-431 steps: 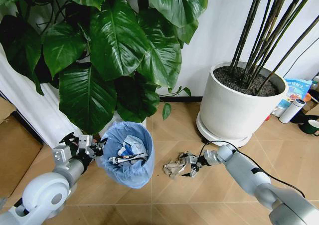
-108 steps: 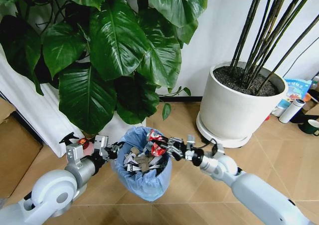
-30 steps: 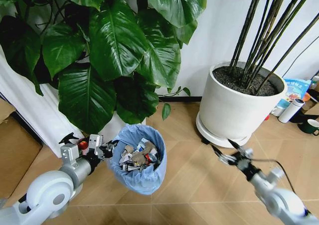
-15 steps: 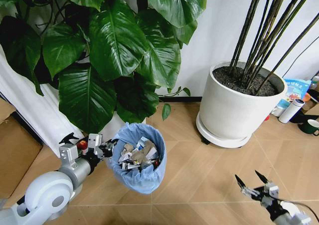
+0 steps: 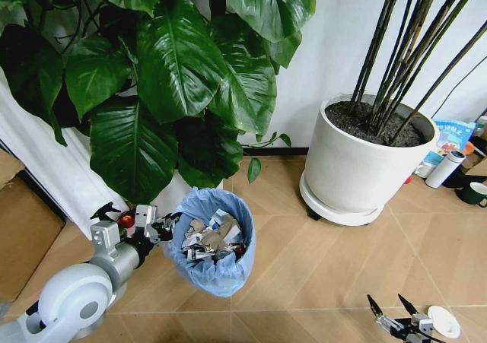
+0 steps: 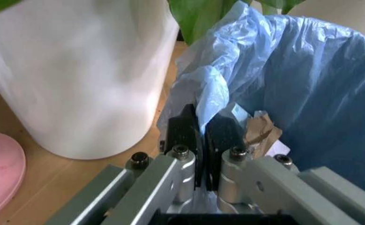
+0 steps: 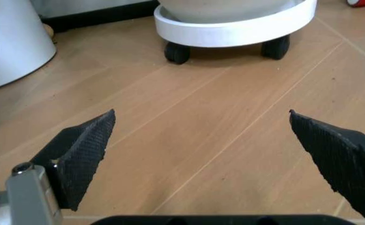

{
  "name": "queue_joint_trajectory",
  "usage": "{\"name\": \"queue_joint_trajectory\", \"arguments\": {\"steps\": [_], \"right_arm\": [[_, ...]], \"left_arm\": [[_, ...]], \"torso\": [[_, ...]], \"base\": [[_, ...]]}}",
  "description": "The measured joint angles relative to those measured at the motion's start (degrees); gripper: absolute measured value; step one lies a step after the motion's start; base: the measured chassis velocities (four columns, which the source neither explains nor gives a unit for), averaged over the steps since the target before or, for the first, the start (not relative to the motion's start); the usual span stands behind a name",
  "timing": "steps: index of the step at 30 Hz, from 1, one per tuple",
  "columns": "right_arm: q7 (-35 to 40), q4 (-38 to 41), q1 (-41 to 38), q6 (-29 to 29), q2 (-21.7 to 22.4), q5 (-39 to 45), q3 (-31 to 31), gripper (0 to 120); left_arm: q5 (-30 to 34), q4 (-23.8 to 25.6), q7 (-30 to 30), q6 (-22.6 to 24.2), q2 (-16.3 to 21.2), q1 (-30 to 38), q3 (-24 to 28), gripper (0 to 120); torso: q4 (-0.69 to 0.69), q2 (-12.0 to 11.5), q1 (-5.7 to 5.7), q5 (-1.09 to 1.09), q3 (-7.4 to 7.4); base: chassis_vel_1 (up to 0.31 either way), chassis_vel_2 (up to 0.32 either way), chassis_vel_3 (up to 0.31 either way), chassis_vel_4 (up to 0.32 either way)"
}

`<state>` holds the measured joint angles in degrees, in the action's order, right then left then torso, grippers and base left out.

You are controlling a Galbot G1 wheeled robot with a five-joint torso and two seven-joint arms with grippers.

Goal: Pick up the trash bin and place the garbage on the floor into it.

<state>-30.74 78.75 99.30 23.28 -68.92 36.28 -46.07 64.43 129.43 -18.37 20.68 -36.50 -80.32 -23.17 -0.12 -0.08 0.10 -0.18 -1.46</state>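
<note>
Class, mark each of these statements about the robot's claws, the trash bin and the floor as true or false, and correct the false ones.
1. The left claw is shut on the rim of the trash bin. True.
2. The right claw holds a red wrapper. False: its fingers are spread open and hold nothing, low over the floor.
3. The trash bin is empty. False: crumpled paper and wrappers fill it.
4. A white round disc lies on the floor beside the right claw. True.
5. The trash bin stands against the large white plant pot on the robot's right. False: bare floor separates them.
</note>
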Motion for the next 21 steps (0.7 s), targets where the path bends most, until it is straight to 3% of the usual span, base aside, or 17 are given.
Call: {"name": "queue_joint_trajectory", "arguments": {"steps": [21], "right_arm": [[-0.87,-1.51,-0.65,0.22,0.16,0.24,0.61,100]], "left_arm": [[-0.01,-0.67,0.02,0.0,-0.5,0.52,0.47,0]], "torso": [[-0.01,0.0,0.0,0.0,0.0]], "base": [[-0.022,-0.033,0.026,0.022]]}}
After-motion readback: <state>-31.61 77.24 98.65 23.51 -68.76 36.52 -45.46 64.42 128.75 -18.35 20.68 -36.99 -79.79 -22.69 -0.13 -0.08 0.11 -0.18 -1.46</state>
